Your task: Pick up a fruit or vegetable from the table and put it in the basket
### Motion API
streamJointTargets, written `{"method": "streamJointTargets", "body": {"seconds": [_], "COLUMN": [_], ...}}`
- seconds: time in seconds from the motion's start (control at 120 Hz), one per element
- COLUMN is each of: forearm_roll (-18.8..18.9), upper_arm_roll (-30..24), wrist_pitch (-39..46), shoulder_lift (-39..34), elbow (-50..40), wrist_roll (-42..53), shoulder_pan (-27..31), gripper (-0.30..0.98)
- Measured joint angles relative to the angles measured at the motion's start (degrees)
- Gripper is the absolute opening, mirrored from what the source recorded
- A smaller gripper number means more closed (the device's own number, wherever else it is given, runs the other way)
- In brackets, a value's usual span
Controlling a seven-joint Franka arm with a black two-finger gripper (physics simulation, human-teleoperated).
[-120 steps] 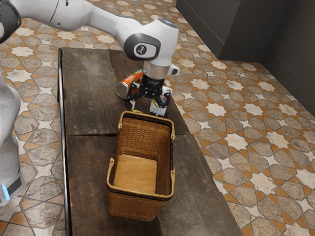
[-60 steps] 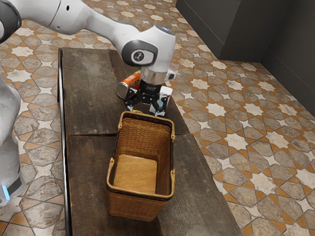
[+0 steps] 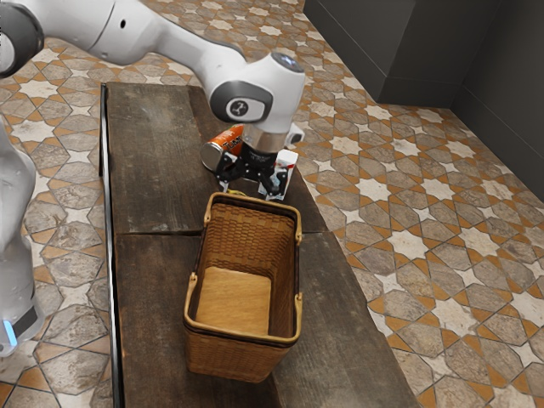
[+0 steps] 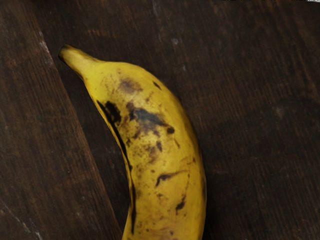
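My gripper is low over the table just behind the basket's far rim, its two fingers spread wide apart. A bit of yellow banana peeks out beneath it, mostly hidden by the rim and the hand. In the wrist view the banana lies curved on dark wood, yellow with brown and black marks, its stem end in sight and its other end cut off. The wicker basket stands upright with a bare wooden bottom.
An orange can lies on its side behind the gripper. A white carton stands close to the gripper, toward the exterior view's right. The basket's rim and folded handles rise beside the hand's place. The dark plank table carries everything.
My hand has come down toward the table and shifted slightly toward the exterior view's left, uncovering more of the carton. The basket and can have stayed put.
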Motion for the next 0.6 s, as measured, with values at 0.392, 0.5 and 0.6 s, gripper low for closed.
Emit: {"method": "streamJointTargets", "body": {"seconds": [0.392, 0.5, 0.6], "forearm_roll": [0.53, 0.52, 0.50], "upper_arm_roll": [1.13, 1.84, 1.93], "wrist_pitch": [1.31, 1.84, 2.62], "shoulder_lift": [1.26, 0.94, 0.82], "elbow": [-0.94, -1.94, -2.80], "wrist_roll": [1.84, 2.30, 2.64], "shoulder_pan": [-0.11, 0.09, -0.01], "gripper": [0.69, 0.69, 0.69]}}
